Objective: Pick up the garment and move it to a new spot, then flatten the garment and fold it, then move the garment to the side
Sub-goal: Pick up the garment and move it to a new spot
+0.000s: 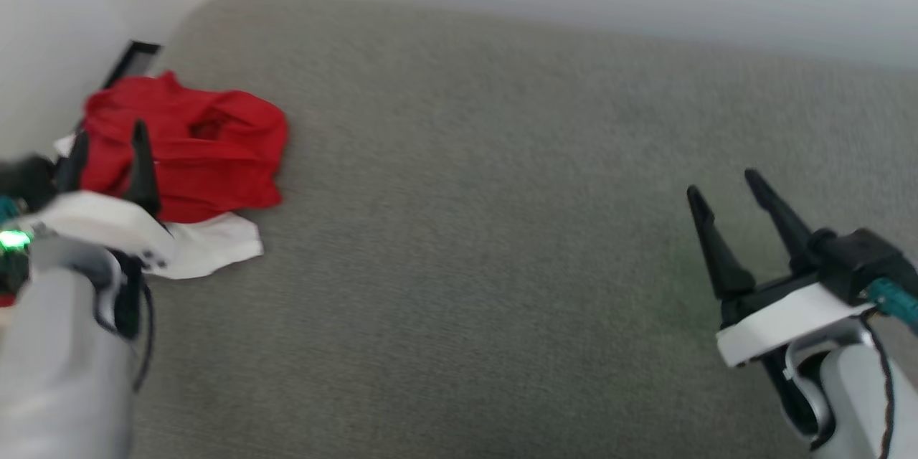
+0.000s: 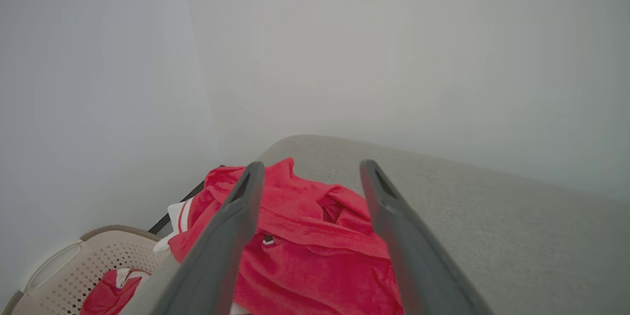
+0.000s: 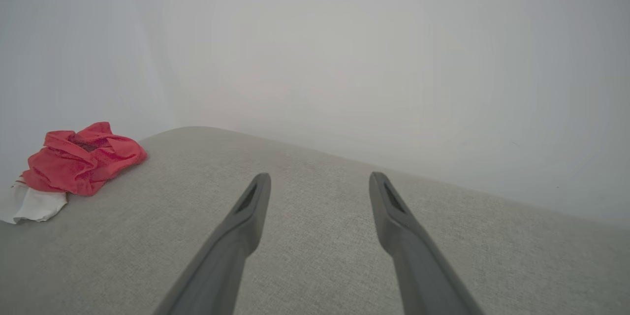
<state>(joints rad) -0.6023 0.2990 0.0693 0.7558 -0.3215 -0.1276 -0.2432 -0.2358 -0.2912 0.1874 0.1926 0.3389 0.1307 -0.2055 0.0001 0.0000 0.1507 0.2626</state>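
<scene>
Hovering at the far left corner of the bench (image 1: 466, 229), my left pincer (image 1: 107, 133) gapes released over the garment (image 1: 208, 150), a crumpled heap of thin bright red fabric with 1 soft white sleeve spilling out in front. My right pincer (image 1: 723, 186) hangs released and empty above grey woven upholstery, well apart.
</scene>
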